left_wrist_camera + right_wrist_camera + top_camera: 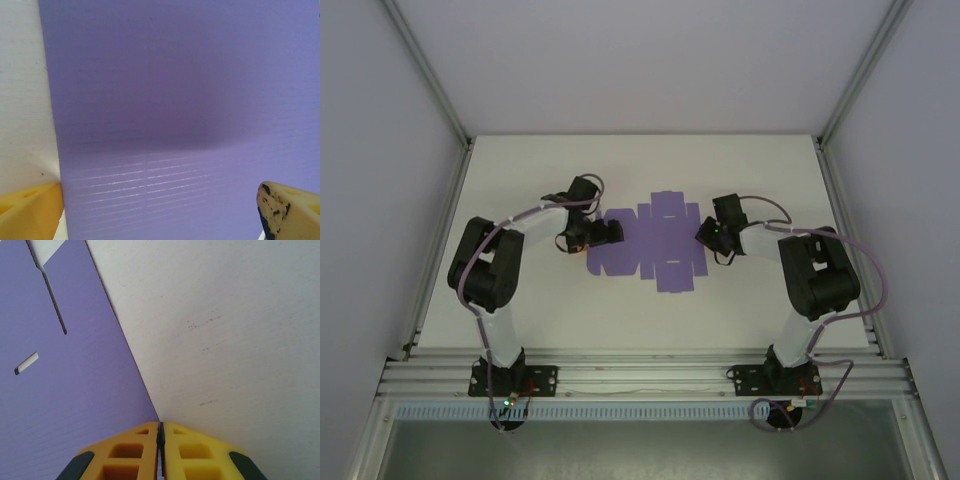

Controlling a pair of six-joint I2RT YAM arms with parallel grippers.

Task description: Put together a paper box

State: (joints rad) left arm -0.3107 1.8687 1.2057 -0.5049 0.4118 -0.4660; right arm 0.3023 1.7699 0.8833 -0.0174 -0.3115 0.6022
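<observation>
The paper box [655, 245] is a flat purple die-cut sheet with flaps and slots, lying in the middle of the white table [520, 180]. My left gripper [610, 232] hovers over its left end, open. In the left wrist view the sheet [175, 100] spreads under the gripper [160, 215], with one yellow finger [30, 212] past the sheet's edge and the other [287, 212] over the card. My right gripper [702, 235] is shut at the sheet's right edge. Its closed tips [160, 426] meet just where the purple edge [75, 390] ends; whether card is pinched between them is hidden.
Bare white table [225, 340] lies right of the sheet, and a strip of it [20, 100] shows left of the sheet. Metal frame posts [430, 90] and grey walls border the table. The arm bases [510, 380] stand on the near rail.
</observation>
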